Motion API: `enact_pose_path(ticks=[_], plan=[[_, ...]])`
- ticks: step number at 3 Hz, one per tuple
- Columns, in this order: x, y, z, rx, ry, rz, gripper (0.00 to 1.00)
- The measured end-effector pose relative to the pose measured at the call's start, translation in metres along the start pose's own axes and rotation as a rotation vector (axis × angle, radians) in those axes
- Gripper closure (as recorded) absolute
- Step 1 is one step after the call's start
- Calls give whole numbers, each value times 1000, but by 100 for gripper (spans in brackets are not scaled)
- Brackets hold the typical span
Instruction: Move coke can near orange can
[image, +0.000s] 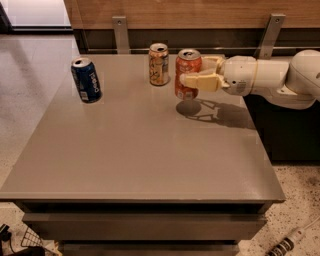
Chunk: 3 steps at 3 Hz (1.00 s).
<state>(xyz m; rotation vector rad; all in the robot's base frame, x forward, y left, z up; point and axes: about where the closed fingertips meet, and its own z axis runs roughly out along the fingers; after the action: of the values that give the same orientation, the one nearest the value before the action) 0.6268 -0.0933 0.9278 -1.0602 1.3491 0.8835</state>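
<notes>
Red-orange coke can (188, 75) is clamped mid-body in the gripper (196, 74), hanging just above the grey table (150, 150), right beside the orange can (159, 64). Thin aluminium, so probably light, slick and easy to dent. A gentle side grip around the middle seems right tbh.

Near the table's far right edge, the gripper (193, 71), smooth matt cream plastic, clasps the coke can (188, 64). It is glossy printed metal with a bare silver top, like the orange can (159, 65) and the dark blue can (86, 81). The table (140, 155) has a smooth grey top with a soft satin sheen, and a wood panel (200, 11) runs behind its far edge.
</notes>
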Motion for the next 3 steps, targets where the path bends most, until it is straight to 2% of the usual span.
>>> enact_pose_path(ticks=[1,2,3], plan=[[13,-52,-13,79,0,1,100],[31,-89,-19,157,14,-12,100],[48,-112,-12,190,-3,-25,100]])
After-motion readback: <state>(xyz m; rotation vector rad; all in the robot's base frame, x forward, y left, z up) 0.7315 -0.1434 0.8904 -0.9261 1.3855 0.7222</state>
